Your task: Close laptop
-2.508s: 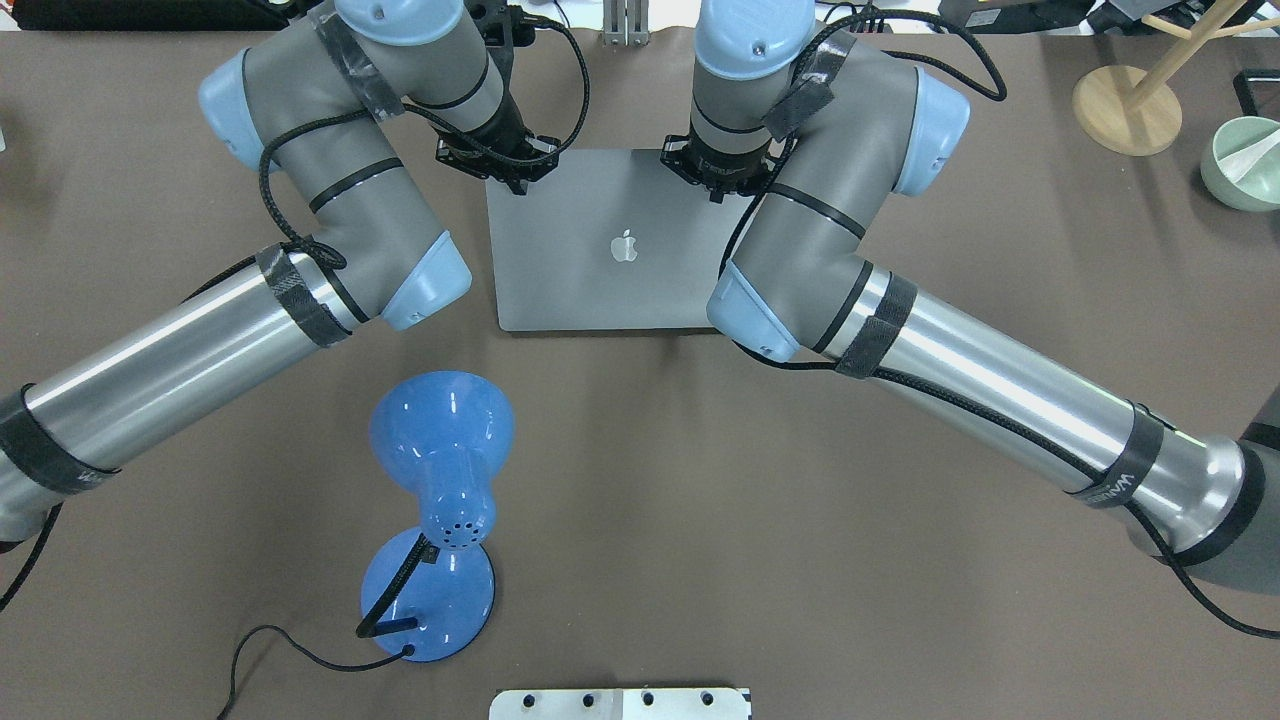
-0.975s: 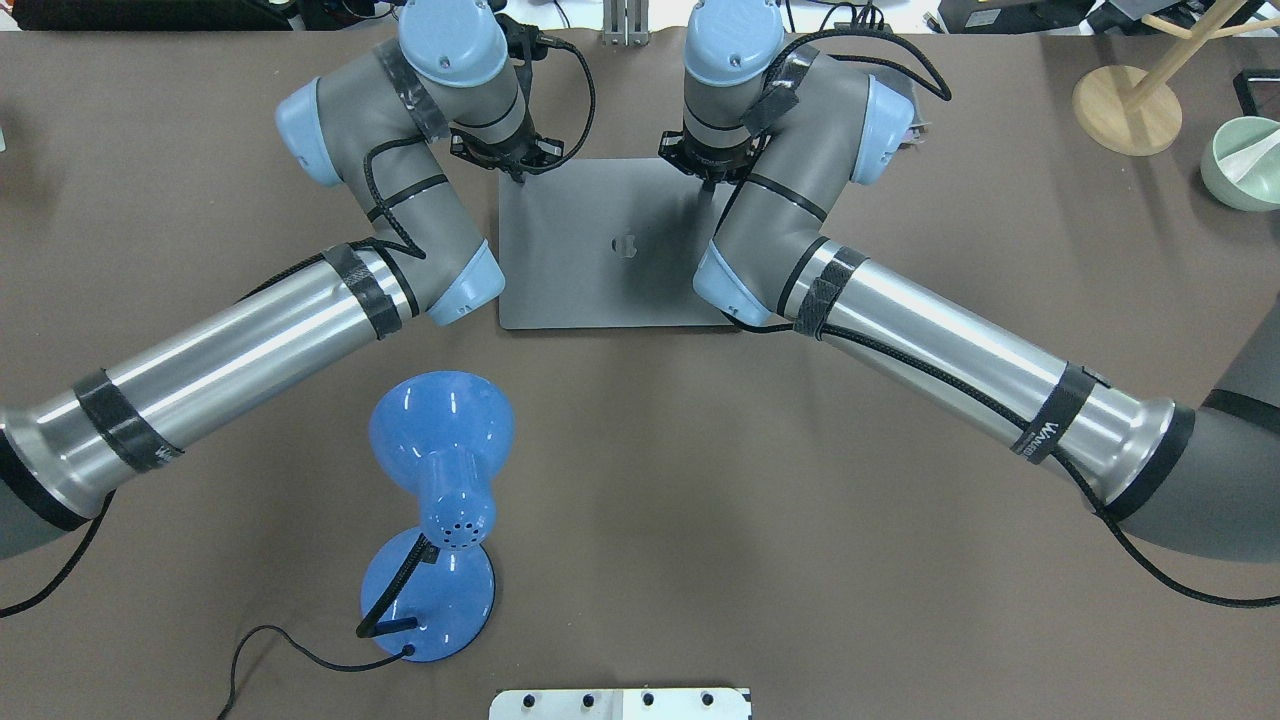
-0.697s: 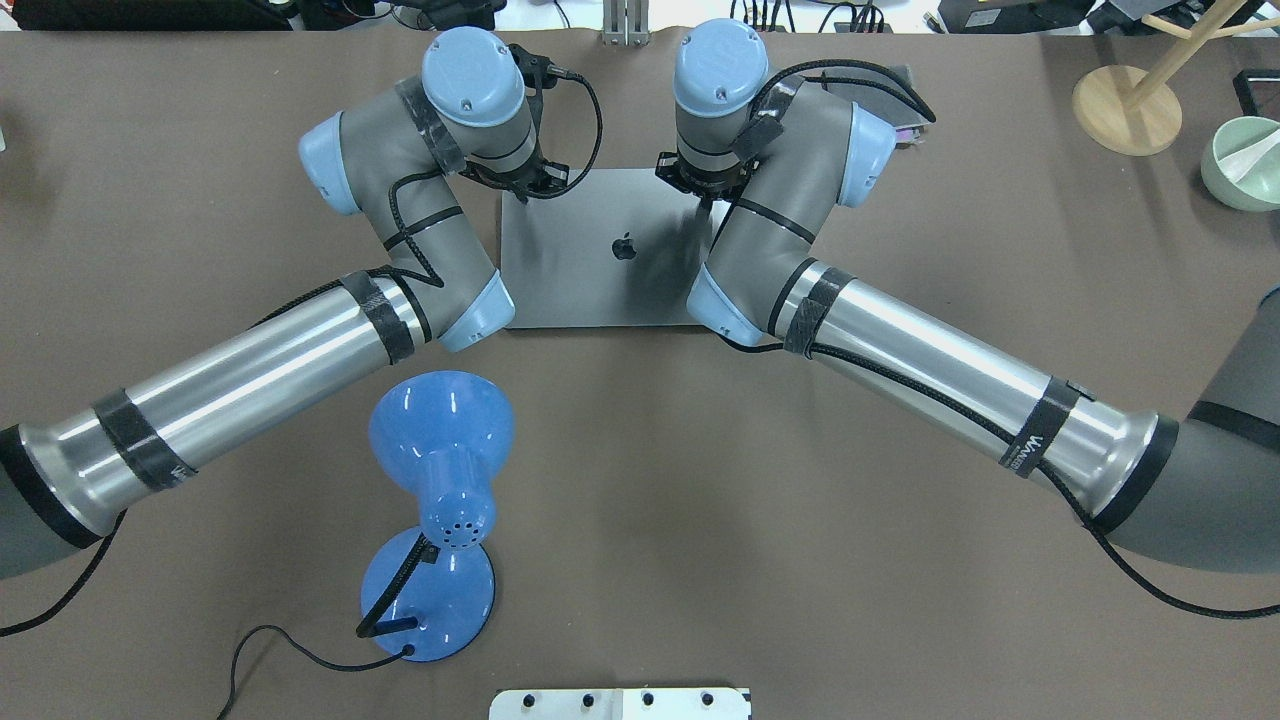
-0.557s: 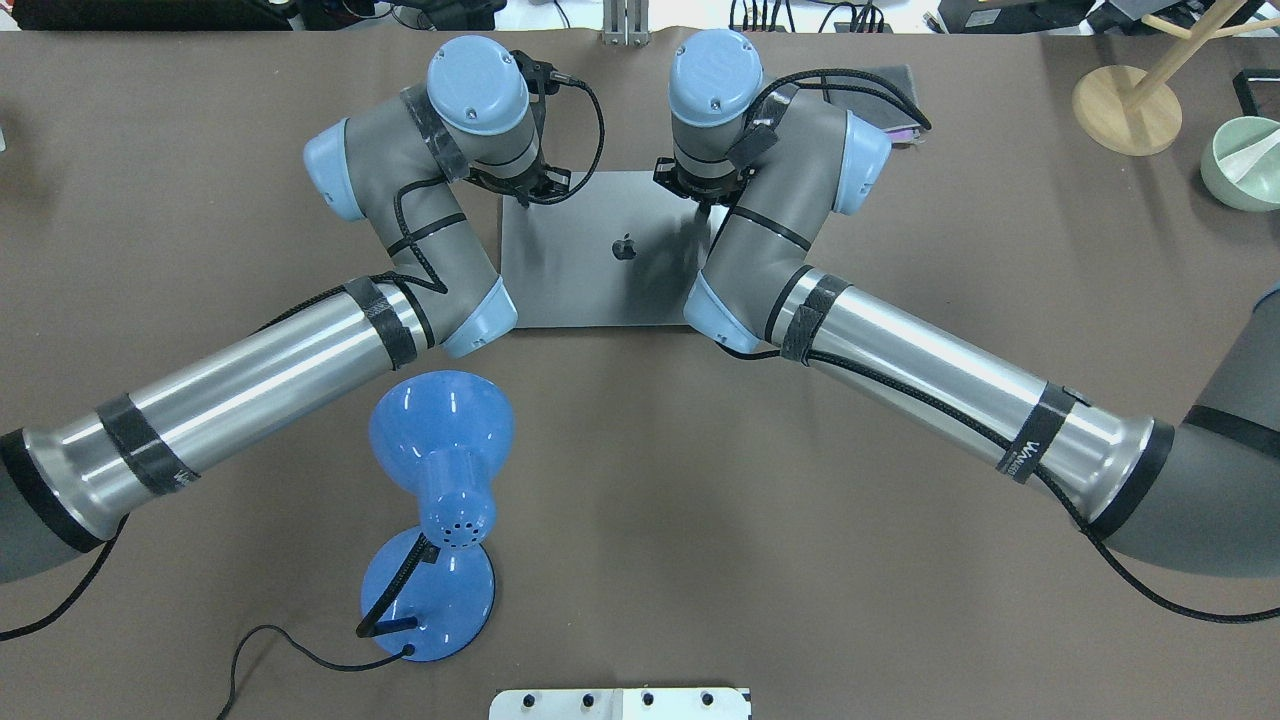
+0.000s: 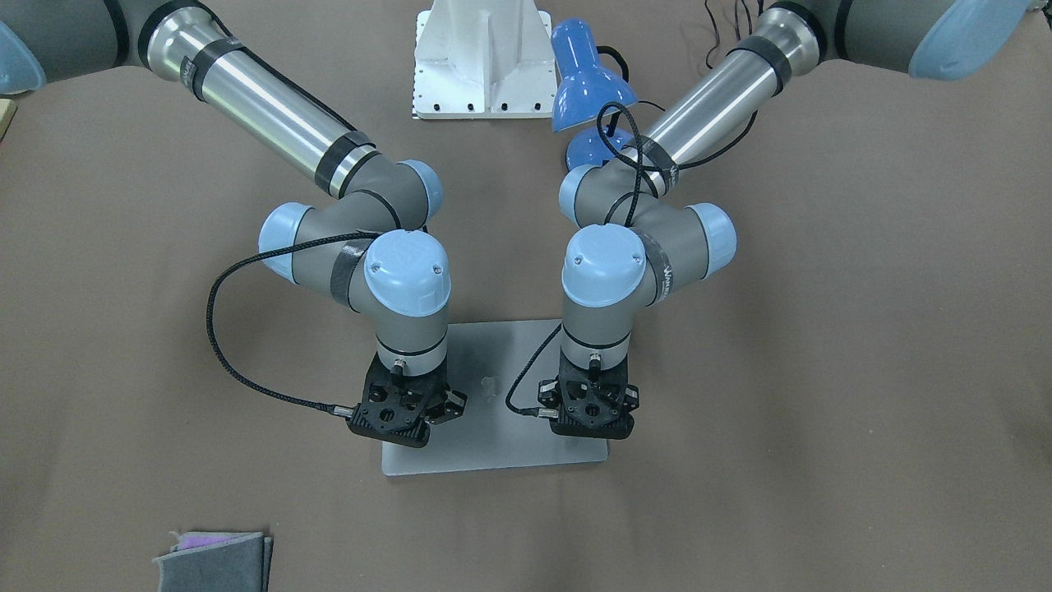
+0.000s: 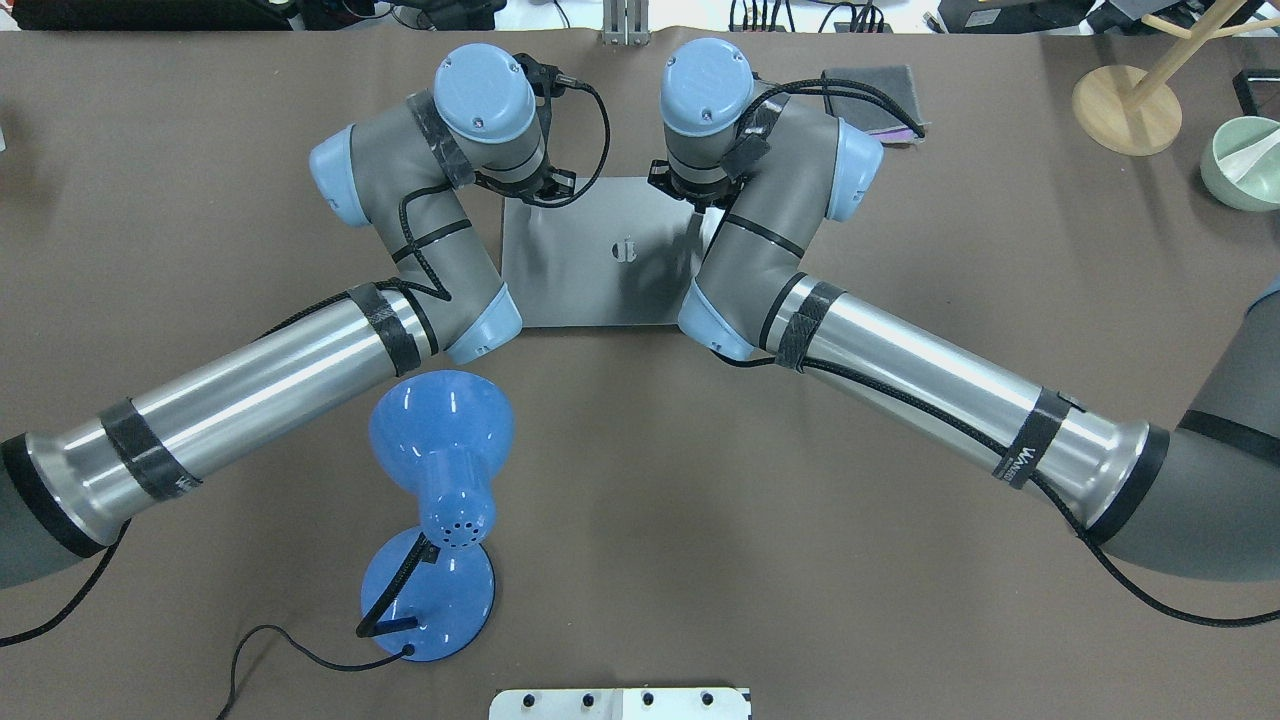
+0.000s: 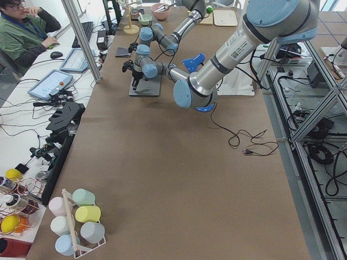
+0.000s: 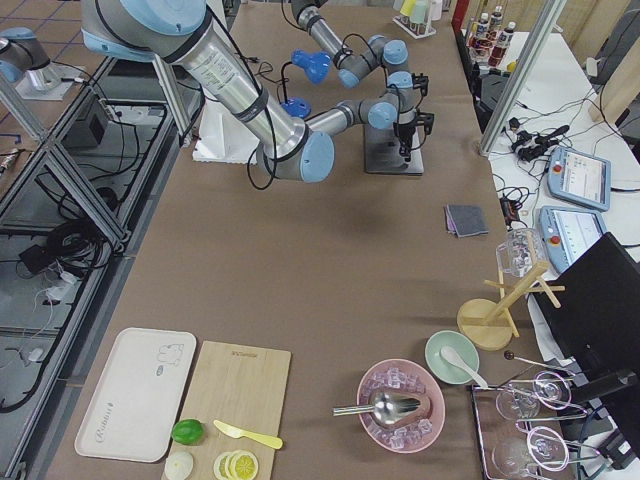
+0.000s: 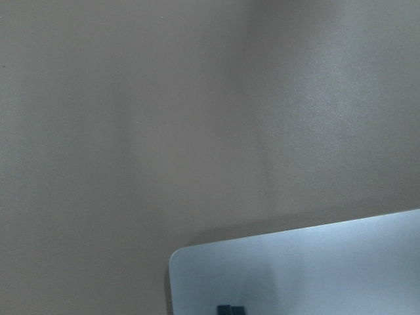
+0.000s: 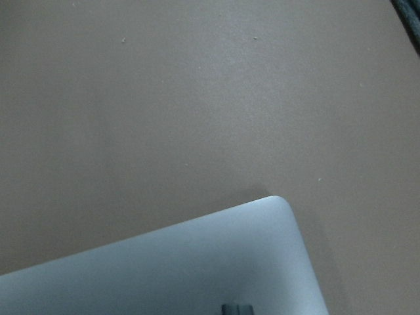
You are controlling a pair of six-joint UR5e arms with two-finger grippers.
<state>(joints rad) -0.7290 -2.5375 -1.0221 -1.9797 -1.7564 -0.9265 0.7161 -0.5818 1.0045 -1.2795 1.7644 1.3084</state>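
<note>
Table (image 6: 700,520): brown cover, flat. Laptop (image 6: 590,285) lies directly under both grippers, lid up, logo showing. Its far edge (away from base) is right below the tips. The opposite edge, prob. the hinge, is behind them toward base. Lid looks flat down or v. nearly; side views too small to tell if a gap is left. Lamp (image 6: 440,500) is well behind L gripper, toward base, not in the way. Cloth (image 6: 872,88) is beyond and outboard of R gripper, apart from laptop.

L gripper (image 6: 545,188) is over the lid's far corner on its own side, pointing down at a slight tilt. Wrist cam shows two dark tips (image 9: 224,310) side by side, touching the lid just inside the corner: fingers narrow, holding nothing. R gripper (image 6: 700,192) is the same on the other far corner, tips (image 10: 231,308) together on lid, nothing held.

Step, as I read it: final press-down.
- Push w/ both arms evenly so the lid doesn't twist.
- Force straight down and light, at the far edge where leverage is best.
- Stop once the lid seats; no extra load on the screen.
- Tips are close to the corners, so don't let them slide off.
- Lift straight up after, no drag across the metal.
</note>
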